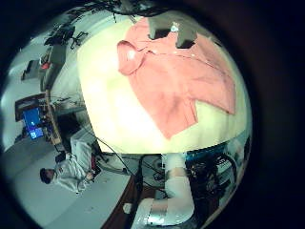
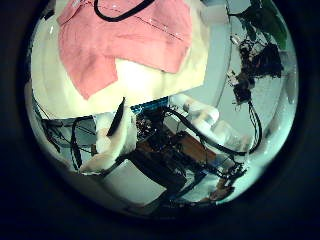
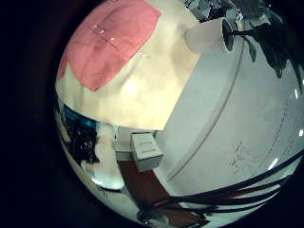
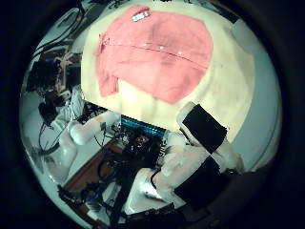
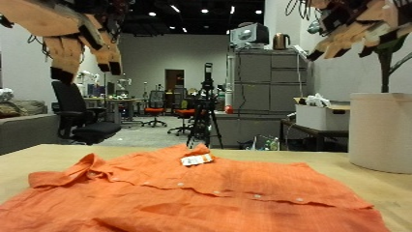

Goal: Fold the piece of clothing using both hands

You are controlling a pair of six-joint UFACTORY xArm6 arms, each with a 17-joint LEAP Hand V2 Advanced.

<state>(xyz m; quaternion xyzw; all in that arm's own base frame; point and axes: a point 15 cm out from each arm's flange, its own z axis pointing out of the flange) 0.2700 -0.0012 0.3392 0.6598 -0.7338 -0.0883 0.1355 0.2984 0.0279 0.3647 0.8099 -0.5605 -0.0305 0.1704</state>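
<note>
Outside view: orange shirt [image 5: 193, 188] spread flat, long axis left-right, well below both raised hands, left [image 5: 71, 24] and right [image 5: 354, 24], fingers loosely open, holding nothing

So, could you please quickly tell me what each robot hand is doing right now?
Left robot hand: open, holding nothing, raised above the shirt.
Right robot hand: open, holding nothing, also raised.
</note>
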